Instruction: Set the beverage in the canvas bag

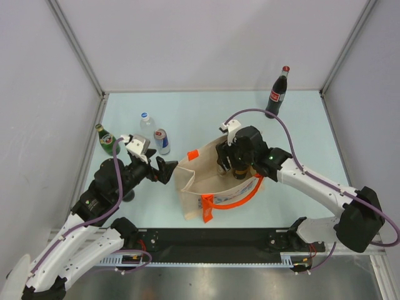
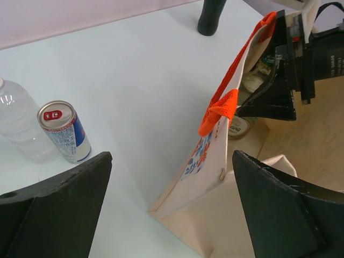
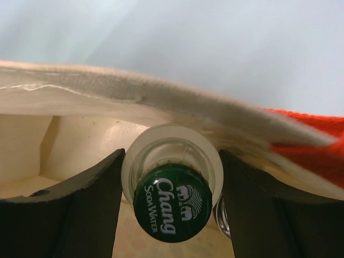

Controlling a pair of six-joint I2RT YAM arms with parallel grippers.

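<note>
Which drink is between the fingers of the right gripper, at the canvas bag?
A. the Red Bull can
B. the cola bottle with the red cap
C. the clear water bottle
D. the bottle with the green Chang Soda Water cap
D: the right wrist view shows the Chang soda water bottle gripped between the right gripper's fingers, just within the rim of the canvas bag.
</note>
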